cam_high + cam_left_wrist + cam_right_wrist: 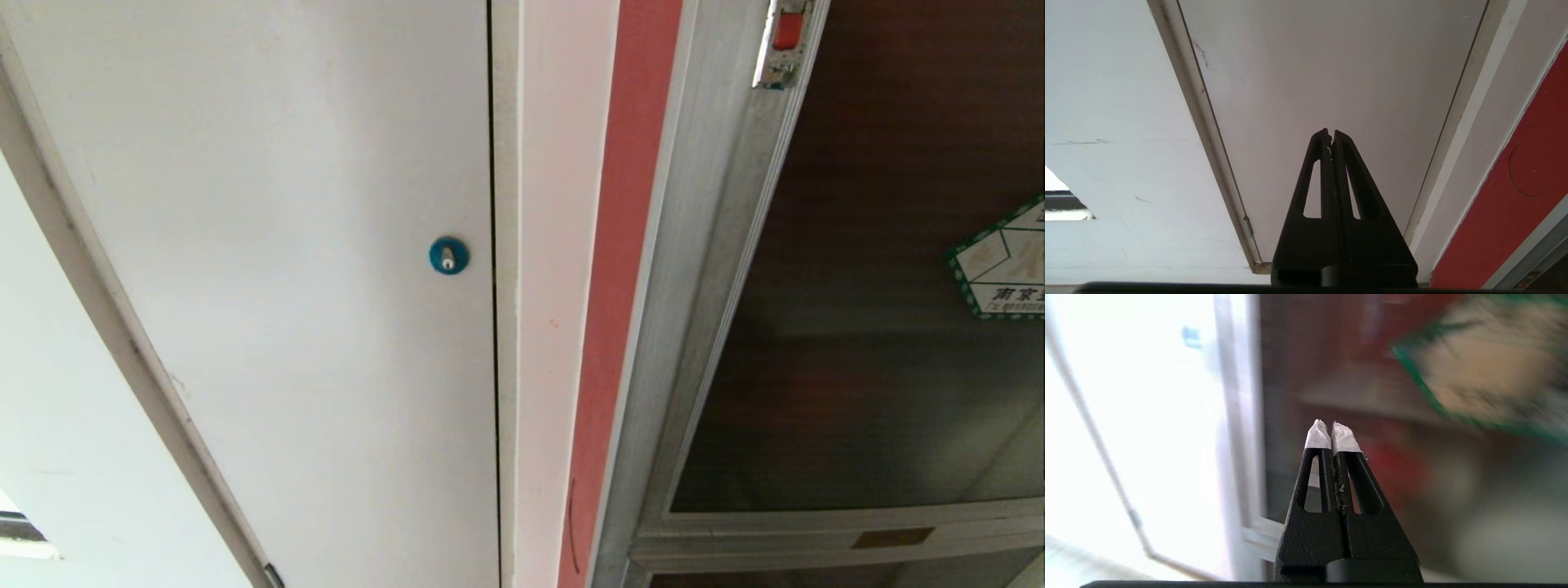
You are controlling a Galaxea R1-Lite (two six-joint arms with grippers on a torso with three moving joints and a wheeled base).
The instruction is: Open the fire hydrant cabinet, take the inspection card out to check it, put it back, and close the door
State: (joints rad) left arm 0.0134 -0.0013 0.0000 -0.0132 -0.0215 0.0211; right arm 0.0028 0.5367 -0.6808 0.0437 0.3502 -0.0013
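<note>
The fire hydrant cabinet (718, 310) stands at right, its door (882, 327) apparently closed. Opening is yet to start: the right pincer (1332, 430), pressed together and empty, must reach the red latch (788, 31).

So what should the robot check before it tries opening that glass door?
1. Glass door shut in its frame: ok.
2. Red latch in sight, on the door's left frame edge: ok.
3. Right gripper empty, fingers shut: ok.
4. Right gripper faces the glass door, not the white door: ok.
5. Left gripper shut, empty, facing the white door: ok.
6. Inspection card behind the dark glass: cannot tell.
</note>
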